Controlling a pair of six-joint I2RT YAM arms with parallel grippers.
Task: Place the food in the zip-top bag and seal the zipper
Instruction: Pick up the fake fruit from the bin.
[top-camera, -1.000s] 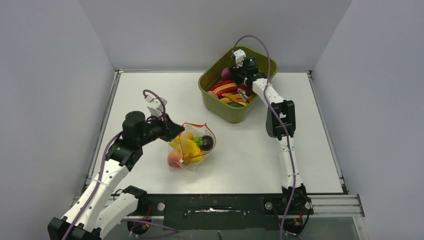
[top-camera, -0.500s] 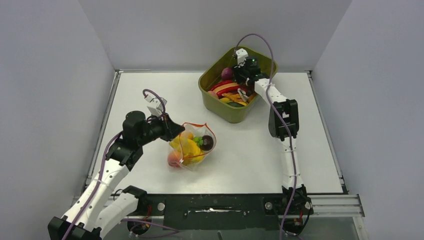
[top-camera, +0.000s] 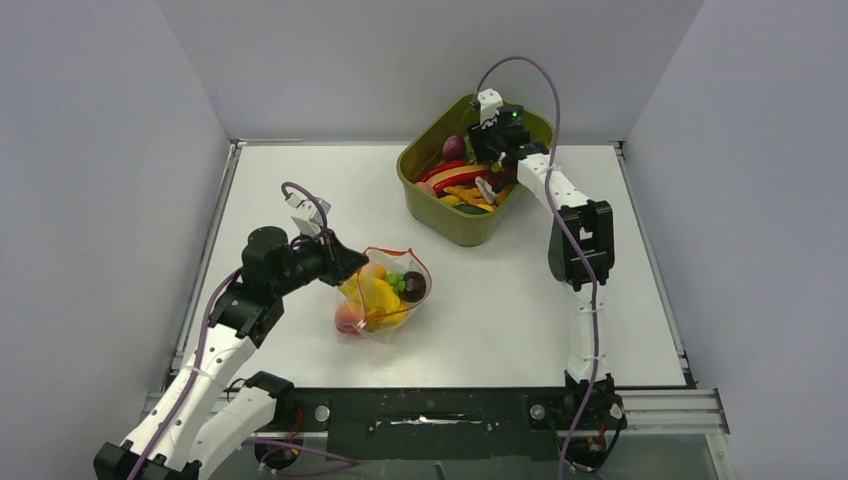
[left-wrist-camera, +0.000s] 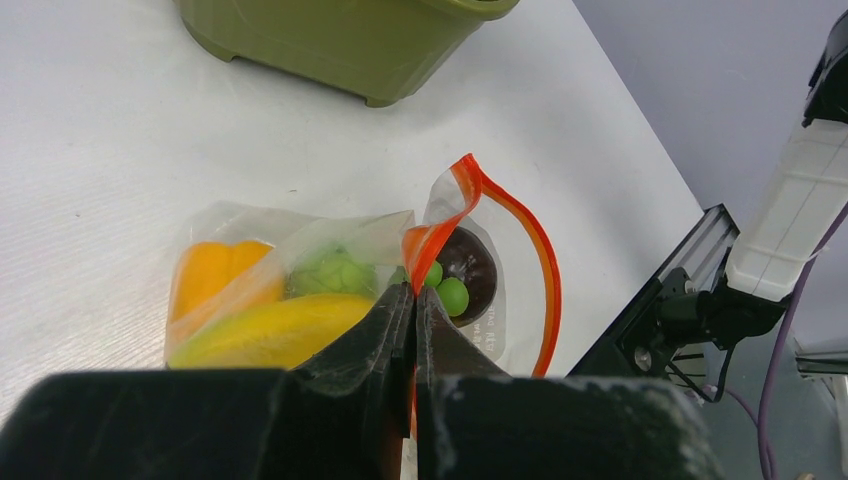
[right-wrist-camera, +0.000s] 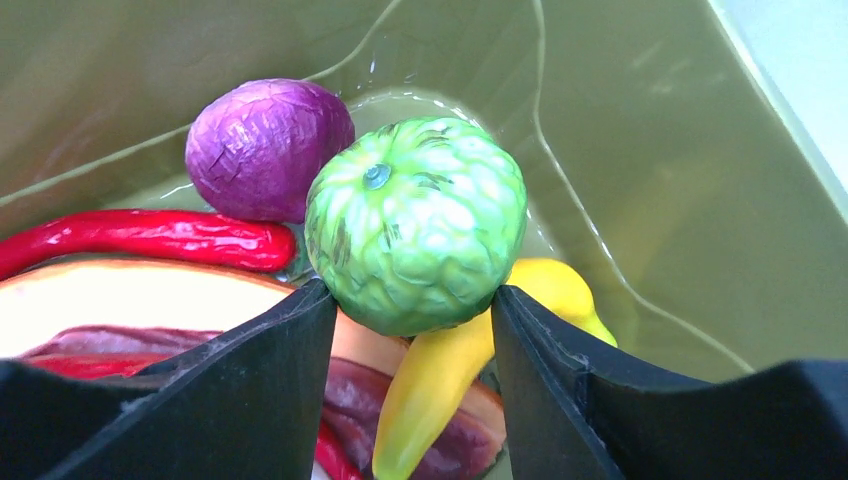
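The zip-top bag (top-camera: 385, 295) lies left of the table's centre, its mouth facing right. It holds food: a yellow banana (left-wrist-camera: 270, 330), an orange pepper (left-wrist-camera: 210, 270), a green piece (left-wrist-camera: 335, 270) and a dark round piece (left-wrist-camera: 470, 265). The orange-red zipper (left-wrist-camera: 545, 270) gapes in a loop. My left gripper (left-wrist-camera: 413, 300) is shut on the bag's mouth edge, also seen from above as the left gripper (top-camera: 352, 263). My right gripper (right-wrist-camera: 410, 300) is inside the olive tub (top-camera: 455, 225), both fingers pressed on a bumpy green fruit (right-wrist-camera: 415, 220).
The tub (right-wrist-camera: 650, 150) at the back right holds more toy food: a purple cabbage (right-wrist-camera: 265, 145), a red chilli (right-wrist-camera: 150, 235) and a yellow pepper (right-wrist-camera: 450, 380). Grey walls stand on three sides of the table (top-camera: 300, 180).
My right gripper's fingers closed on the green fruit and the wrist rose a little toward the tub's back. The left arm and the bag barely moved.
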